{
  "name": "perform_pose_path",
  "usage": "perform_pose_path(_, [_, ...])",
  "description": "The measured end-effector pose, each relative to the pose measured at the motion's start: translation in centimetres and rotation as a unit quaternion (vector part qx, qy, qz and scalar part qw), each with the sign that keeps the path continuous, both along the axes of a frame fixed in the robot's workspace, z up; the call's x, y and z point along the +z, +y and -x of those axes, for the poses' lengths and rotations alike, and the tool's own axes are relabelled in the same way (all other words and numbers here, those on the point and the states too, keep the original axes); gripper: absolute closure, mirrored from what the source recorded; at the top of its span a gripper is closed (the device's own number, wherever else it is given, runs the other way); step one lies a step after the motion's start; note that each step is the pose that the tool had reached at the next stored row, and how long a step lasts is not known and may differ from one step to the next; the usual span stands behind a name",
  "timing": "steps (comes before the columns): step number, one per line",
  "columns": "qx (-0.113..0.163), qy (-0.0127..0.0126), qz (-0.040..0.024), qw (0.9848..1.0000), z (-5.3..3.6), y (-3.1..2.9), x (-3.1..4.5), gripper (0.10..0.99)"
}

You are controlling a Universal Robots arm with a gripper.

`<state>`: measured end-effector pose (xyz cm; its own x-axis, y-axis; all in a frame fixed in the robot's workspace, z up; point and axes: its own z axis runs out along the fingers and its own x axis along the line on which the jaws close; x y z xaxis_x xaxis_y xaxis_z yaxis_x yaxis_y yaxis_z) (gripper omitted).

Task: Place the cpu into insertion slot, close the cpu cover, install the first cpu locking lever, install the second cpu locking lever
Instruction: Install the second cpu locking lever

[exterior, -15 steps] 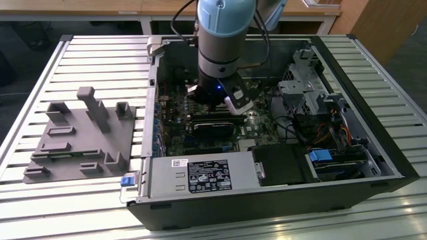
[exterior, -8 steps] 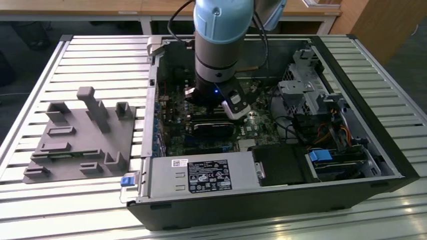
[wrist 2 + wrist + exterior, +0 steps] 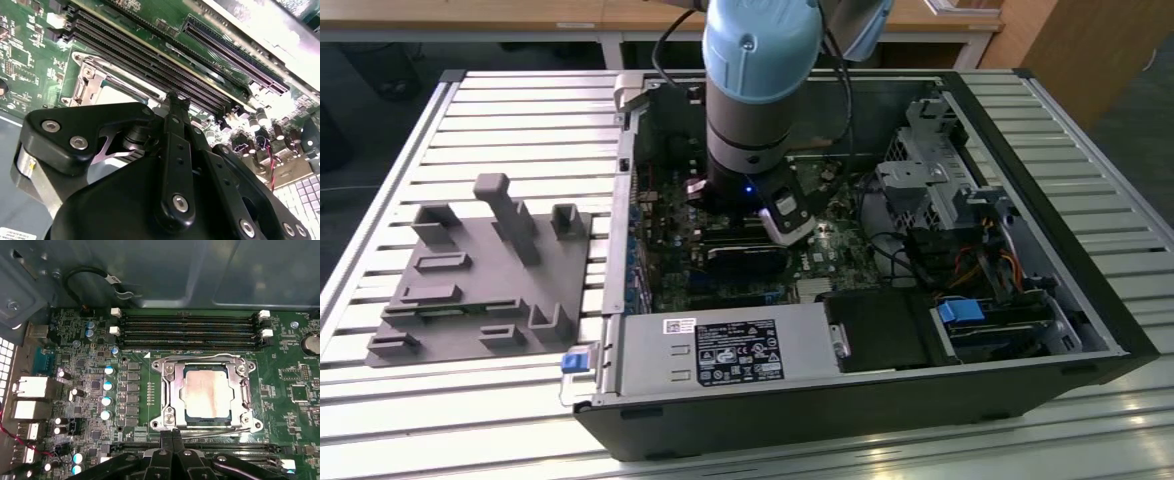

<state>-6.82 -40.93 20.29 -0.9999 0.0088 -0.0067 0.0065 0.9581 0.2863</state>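
In the first wrist view the cpu (image 3: 207,395) lies flat in the insertion slot (image 3: 210,418), which shows as a dark edge around the chip. The cpu cover (image 3: 170,390), a silver frame, lies down over the chip's edges. One thin wire lever (image 3: 200,356) runs along the frame's side by the memory slots. A second one (image 3: 220,432) runs along the opposite side. My gripper (image 3: 172,435) is shut, its fingertips pressed together at that second lever's end, with nothing seen between them. The second wrist view shows the shut fingers (image 3: 175,107) just over the cover (image 3: 82,85). In the exterior view the gripper (image 3: 774,225) reaches down into the open computer case.
Long black memory slots (image 3: 190,330) flank the socket, with capacitors (image 3: 107,385) and rear ports (image 3: 30,387) to one side. In the exterior view the case wall (image 3: 627,200), power supply (image 3: 720,350) and drive cages (image 3: 947,190) hem in the arm. A grey parts fixture (image 3: 480,270) sits on the exterior view's left.
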Motion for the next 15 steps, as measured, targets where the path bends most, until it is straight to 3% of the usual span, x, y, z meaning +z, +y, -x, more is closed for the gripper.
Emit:
perform_pose_path(6, [0.000, 0.0000, -0.0085, 1.0000, 0.21, 0.00, -0.67, 0.980])
perform_pose_path(11, [0.000, -0.0001, -0.0198, 0.9998, 0.33, 0.01, -1.17, 0.980])
perform_pose_path(15, [0.000, 0.0001, -0.0239, 0.9997, 0.58, -0.01, -1.55, 0.980])
